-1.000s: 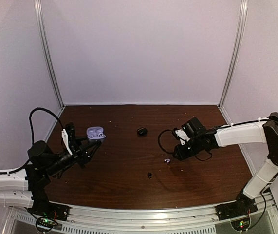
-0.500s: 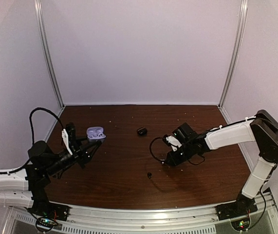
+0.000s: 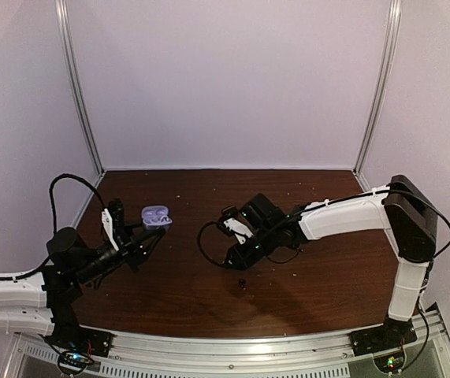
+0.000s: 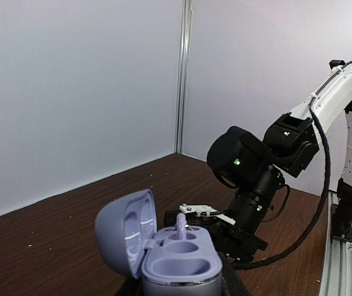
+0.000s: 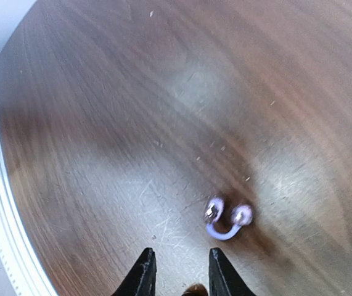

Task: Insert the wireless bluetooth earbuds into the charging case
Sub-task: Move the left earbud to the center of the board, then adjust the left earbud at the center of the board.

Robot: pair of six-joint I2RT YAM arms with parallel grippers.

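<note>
Left gripper [image 3: 152, 230] clamps one open lavender plastic charging case [image 4: 174, 262] with one seated lavender earbud [image 4: 180, 223]. Right gripper [image 5: 177, 272] is spread, empty — one loose shiny lavender earbud [image 5: 225, 219] just ahead. One small black earbud [image 3: 242, 283] lies apart on the dark wooden table [image 3: 335, 283].

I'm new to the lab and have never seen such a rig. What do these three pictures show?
A left arm and a right arm, both robots, are bolted at the near edge of a wooden table. The overhead picture shows both; the other two come from a camera on each wrist. The left tool grips an open lavender charging case, one lavender earbud seated, the other socket empty. The right tool has its fingers apart above the wood; a blurred pale earbud lies just beyond them. A small black earbud lies on the table nearer the front.
</note>
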